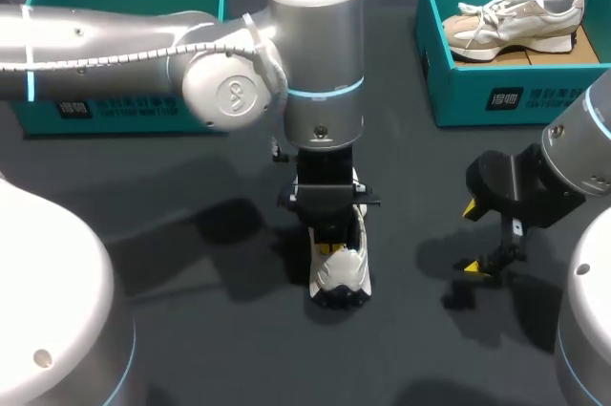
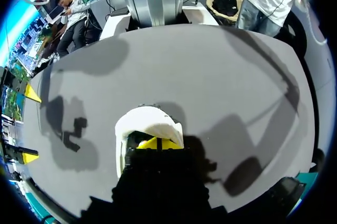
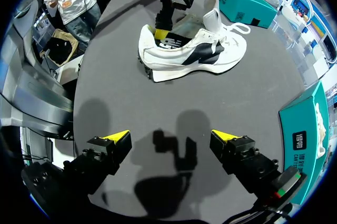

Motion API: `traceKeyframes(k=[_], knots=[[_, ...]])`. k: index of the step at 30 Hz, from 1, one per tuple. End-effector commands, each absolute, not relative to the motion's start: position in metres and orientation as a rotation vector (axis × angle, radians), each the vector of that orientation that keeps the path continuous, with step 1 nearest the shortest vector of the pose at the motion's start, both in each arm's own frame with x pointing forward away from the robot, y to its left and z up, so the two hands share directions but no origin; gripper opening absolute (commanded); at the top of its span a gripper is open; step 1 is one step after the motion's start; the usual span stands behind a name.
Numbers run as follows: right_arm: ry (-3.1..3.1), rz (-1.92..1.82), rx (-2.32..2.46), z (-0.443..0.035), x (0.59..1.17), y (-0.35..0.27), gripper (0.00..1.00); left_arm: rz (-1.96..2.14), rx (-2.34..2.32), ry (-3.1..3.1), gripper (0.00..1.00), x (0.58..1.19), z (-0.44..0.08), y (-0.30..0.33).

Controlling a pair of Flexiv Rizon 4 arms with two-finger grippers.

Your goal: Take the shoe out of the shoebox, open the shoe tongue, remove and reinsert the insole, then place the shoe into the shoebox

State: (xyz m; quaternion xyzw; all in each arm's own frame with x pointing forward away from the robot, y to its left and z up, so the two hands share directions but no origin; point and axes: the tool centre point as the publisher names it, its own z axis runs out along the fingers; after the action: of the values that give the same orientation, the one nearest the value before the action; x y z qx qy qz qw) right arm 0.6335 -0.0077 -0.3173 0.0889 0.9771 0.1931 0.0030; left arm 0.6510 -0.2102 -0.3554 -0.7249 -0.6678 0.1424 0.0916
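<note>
White sneaker [image 1: 340, 272] stands outside the empty shoebox [image 1: 115, 110]. The left gripper [image 2: 158, 143] sits inside it, perhaps at the insole, grip impossible to tell. The right gripper [image 3: 169, 137] hangs spread.

A beige sneaker [image 1: 516, 19] lies in a teal box [image 1: 506, 96] on the grey table [image 1: 430, 196].

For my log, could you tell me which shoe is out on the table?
The white-and-black shoe at the left gripper; the beige shoe lies in the right-hand shoebox.
</note>
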Motion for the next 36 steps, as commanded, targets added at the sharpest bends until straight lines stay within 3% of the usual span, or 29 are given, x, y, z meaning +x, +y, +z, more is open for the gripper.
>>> traceKeyframes(k=[1,9,26,36], knots=[[3.061,0.603,0.279,-0.317,0.631,-0.008,1.0,0.423,-2.148,-1.986,0.0,0.65,-0.365,-0.215],[3.061,0.603,0.279,-0.317,0.631,-0.008,1.0,0.453,-2.232,-1.991,0.0,0.64,-0.346,-0.226],[3.061,0.603,0.279,-0.317,0.631,-0.008,1.0,0.288,-2.091,-2.069,0.0,0.652,-0.416,-0.235],[3.061,0.603,0.279,-0.317,0.631,-0.008,1.0,0.281,-2.207,-2.101,0.0,0.657,-0.371,-0.233]])
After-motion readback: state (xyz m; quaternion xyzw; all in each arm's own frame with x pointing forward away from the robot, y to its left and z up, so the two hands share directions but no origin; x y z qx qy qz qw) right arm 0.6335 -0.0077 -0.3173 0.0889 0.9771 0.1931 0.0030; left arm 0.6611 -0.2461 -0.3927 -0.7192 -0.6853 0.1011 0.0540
